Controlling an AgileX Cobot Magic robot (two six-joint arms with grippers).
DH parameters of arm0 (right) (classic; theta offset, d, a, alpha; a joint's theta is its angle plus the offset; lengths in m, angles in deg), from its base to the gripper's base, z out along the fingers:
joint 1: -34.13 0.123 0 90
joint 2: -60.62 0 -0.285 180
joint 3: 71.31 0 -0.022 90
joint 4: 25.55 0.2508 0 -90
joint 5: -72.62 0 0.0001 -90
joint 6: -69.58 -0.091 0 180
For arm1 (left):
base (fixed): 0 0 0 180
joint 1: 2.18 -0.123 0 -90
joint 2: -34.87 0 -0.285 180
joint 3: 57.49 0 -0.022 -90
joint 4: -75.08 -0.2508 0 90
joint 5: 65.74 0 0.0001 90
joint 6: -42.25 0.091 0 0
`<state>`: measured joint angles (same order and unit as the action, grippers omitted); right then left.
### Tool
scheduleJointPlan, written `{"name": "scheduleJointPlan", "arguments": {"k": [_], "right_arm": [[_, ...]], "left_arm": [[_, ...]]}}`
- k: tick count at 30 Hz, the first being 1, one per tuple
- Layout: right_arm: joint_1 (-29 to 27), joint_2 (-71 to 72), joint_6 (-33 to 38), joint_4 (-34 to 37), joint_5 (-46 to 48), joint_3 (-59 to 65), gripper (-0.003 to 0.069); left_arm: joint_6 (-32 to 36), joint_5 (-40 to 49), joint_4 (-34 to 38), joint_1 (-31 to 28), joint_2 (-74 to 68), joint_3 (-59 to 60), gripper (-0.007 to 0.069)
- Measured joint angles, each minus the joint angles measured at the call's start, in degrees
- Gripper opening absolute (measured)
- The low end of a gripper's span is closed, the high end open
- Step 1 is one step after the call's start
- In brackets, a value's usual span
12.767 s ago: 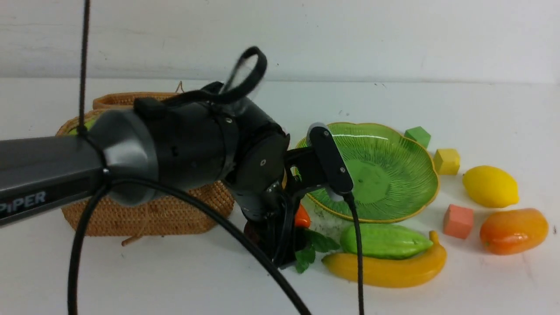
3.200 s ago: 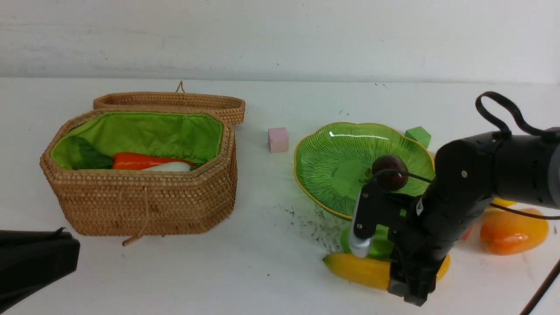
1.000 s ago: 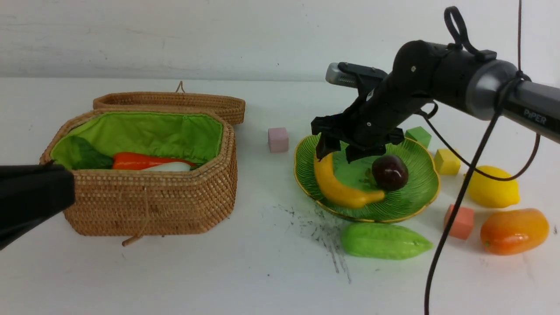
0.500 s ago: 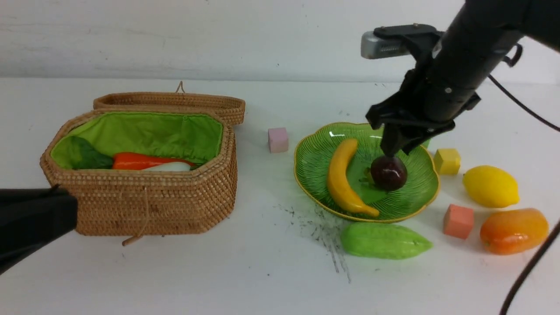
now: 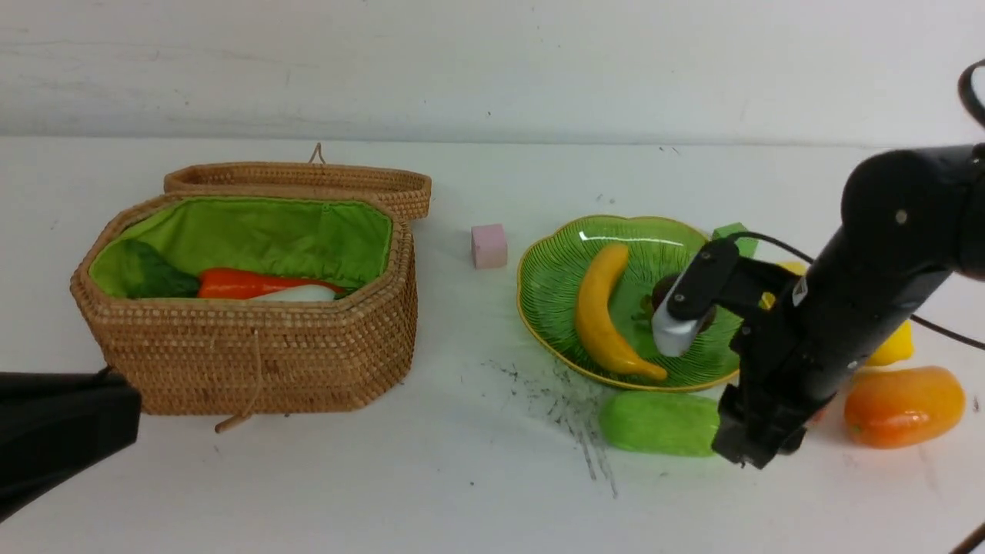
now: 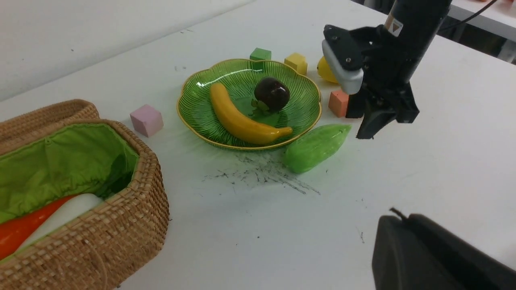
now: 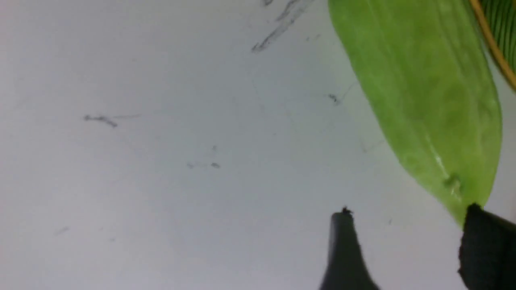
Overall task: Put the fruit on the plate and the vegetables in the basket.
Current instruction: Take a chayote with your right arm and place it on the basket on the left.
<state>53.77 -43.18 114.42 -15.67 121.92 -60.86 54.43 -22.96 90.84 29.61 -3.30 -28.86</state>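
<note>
The right hand (image 5: pixel 750 452), released and empty, hangs at the right end of the gourd (image 5: pixel 654 422), lower middle of the front view. Picking up the last vegetable looks to be the step, and next the hand must straddle it and clench. The basket (image 5: pixel 254 362) at left holds carrot (image 5: pixel 246 283) and radish (image 5: pixel 296 294); the plate (image 5: pixel 550 308), centre right, banana (image 5: pixel 604 323) and dark ball (image 6: pixel 272 93).

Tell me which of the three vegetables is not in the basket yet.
The light green gourd: it lies on the table just in front of the plate, while the orange carrot and the white radish lie inside the basket.
</note>
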Motion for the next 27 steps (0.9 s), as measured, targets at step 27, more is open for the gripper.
{"name": "scheduleJointPlan", "arguments": {"k": [27], "right_arm": [[2.96, -3.6, 0.29, 2.39, -2.31, 1.46, 0.0552]], "left_arm": [[0.05, 0.42, -0.43, 0.0, 0.0, 0.0, -0.0006]]}}
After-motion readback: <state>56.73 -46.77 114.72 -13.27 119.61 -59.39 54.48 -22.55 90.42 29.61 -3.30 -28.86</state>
